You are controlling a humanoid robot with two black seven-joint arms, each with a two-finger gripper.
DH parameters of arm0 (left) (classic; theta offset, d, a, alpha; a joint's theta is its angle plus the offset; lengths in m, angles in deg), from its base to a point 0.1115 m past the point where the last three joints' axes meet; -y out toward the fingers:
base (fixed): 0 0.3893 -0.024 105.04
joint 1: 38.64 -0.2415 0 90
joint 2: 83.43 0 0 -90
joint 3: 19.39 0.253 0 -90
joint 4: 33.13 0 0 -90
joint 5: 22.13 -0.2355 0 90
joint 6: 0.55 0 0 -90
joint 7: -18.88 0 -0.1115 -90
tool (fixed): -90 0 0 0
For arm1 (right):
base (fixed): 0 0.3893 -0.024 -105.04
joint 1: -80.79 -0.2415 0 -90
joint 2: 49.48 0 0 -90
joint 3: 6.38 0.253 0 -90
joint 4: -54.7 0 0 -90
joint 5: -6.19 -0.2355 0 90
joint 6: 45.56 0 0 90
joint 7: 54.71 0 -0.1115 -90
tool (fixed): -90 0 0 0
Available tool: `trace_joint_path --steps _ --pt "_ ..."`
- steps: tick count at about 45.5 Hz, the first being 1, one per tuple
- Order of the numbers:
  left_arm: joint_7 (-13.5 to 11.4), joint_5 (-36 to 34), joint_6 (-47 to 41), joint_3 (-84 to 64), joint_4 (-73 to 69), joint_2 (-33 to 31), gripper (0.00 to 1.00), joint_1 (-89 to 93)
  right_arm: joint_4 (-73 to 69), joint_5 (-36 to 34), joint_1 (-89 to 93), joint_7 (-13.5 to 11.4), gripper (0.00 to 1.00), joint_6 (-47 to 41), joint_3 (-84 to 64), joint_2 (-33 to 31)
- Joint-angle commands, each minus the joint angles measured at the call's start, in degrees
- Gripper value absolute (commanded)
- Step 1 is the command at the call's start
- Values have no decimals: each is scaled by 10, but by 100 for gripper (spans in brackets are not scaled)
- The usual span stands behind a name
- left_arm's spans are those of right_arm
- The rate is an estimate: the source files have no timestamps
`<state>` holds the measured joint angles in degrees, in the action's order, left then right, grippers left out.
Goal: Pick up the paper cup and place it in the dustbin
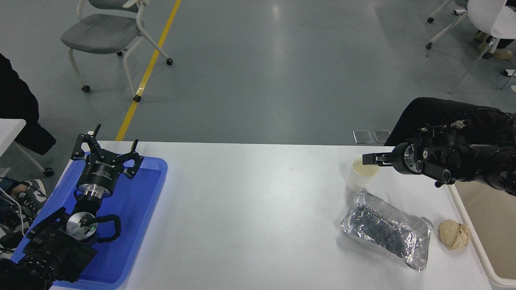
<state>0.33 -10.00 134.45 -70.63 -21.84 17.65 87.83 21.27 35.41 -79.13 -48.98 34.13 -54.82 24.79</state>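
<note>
Your right gripper (367,158) is reaching in from the right, its tip sitting right at the paper cup's (360,175) far rim. You cannot tell if it is open. The cup is standing upright on the worktop (250,209), just left of the dustbin (483,225).

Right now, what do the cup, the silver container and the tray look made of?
Paper cup: matte white paper, apparently, with a rolled rim. Silver container: crumpled metal foil, wrinkled and reflective. Blue tray: probably moulded plastic, smooth with a slight sheen.

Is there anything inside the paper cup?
The paper cup shows only its cream inside; the right gripper over the far rim covers part of the opening, so that part stays unseen.
</note>
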Motion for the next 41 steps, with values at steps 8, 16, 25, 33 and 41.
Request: trace_joint_path --steps 8,16,25,33,41 --pt "0 0 0 0 -1 0 100 0 8 3 29 -2 77 16 19 4" --pt "0 0 0 0 0 0 100 0 8 3 36 -9 55 16 24 4" --pt "1 0 0 0 0 0 100 0 6 1 35 -15 13 16 27 4" --pt "1 0 0 0 -1 0 100 0 3 2 31 -14 0 14 28 5" --pt "1 0 0 0 0 0 100 0 -6 0 19 -14 0 10 28 10"
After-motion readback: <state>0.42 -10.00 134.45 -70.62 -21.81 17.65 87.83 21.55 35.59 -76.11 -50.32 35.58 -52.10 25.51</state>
